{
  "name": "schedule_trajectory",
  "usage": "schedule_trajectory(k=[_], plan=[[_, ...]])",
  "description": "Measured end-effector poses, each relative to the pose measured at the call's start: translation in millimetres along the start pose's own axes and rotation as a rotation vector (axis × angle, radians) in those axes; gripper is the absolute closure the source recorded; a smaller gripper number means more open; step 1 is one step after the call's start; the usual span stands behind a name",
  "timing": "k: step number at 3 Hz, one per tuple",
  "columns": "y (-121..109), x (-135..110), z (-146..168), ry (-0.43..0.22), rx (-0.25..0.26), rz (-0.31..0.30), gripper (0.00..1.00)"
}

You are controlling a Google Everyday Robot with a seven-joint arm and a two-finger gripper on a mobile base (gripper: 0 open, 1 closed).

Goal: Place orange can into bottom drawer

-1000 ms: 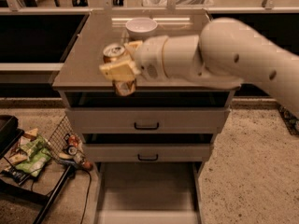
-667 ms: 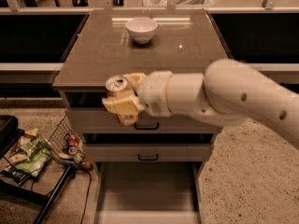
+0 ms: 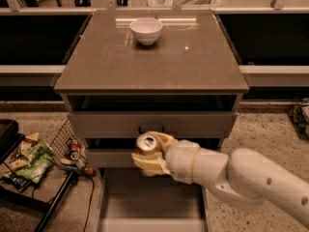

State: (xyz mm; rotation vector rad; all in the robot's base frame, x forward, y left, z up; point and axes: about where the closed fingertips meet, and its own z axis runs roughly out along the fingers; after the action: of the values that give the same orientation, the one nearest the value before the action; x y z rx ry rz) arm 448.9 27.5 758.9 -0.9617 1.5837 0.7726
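Observation:
My gripper (image 3: pixel 149 154) is shut on the orange can (image 3: pixel 146 145), whose silver top with pull tab faces up. It holds the can in front of the middle drawer, above the back of the open bottom drawer (image 3: pixel 152 202). The bottom drawer is pulled out, a wide shallow pale tray with a bare floor. My pale arm (image 3: pixel 241 178) reaches in from the lower right.
A white bowl (image 3: pixel 146 30) stands at the back of the brown cabinet top (image 3: pixel 149 62). Two upper drawers (image 3: pixel 152 124) are shut. A wire basket (image 3: pixel 67 149) with snack bags and small cans sits on the floor at the left.
My gripper has come down with the can from the cabinet top's front left edge, past the top drawer, to in front of the middle drawer above the open bottom drawer.

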Motion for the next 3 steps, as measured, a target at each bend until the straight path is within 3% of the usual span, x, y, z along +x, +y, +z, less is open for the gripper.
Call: schedule_trajectory(k=[1, 2, 3], plan=[[-24, 59, -19, -0.046, 0.083, 0.017, 1.0], [-24, 82, -15, -0.089, 0.075, 0.072, 1.0], [-24, 86, -12, -0.086, 0.07, 0.075, 1.0]])
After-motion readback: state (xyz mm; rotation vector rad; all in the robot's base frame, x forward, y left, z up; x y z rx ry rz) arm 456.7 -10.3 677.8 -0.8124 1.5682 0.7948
